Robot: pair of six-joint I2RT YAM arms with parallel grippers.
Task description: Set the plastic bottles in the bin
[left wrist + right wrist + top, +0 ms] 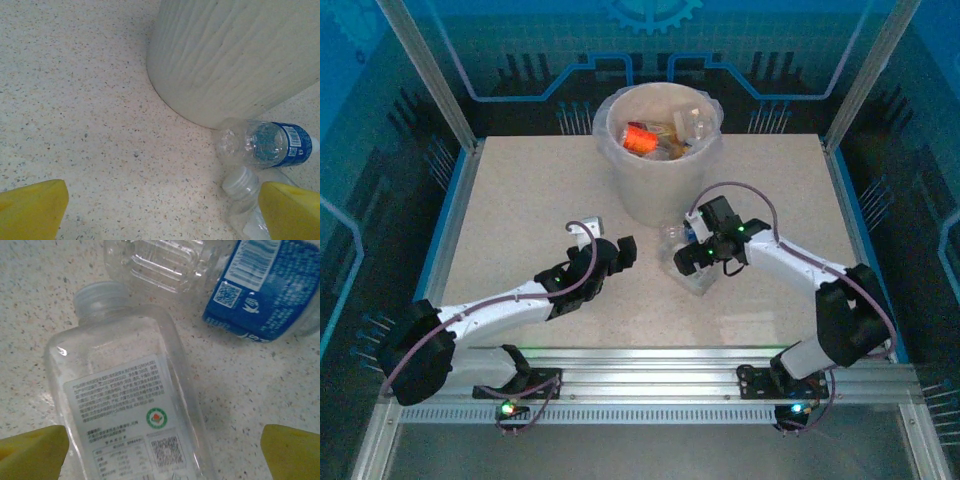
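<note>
Speckled bench [520, 220], bin [650, 195] at far middle; blue-label bottle [260, 290] and clear bottle [125, 405] lie just beside it, the clear one straight under the right tool [162, 455], long axis nearly square to its spread, empty fingers [30, 452]; left tool [622, 252] also spread, a little to their left

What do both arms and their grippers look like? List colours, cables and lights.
The left arm and right arm have white shells and bulky black joints. A greyish-purple cable loops along each, and small green lights glow near the wrists and bases. The left gripper and right gripper look black from above. The wrist cameras show yellow fingertips.
</note>
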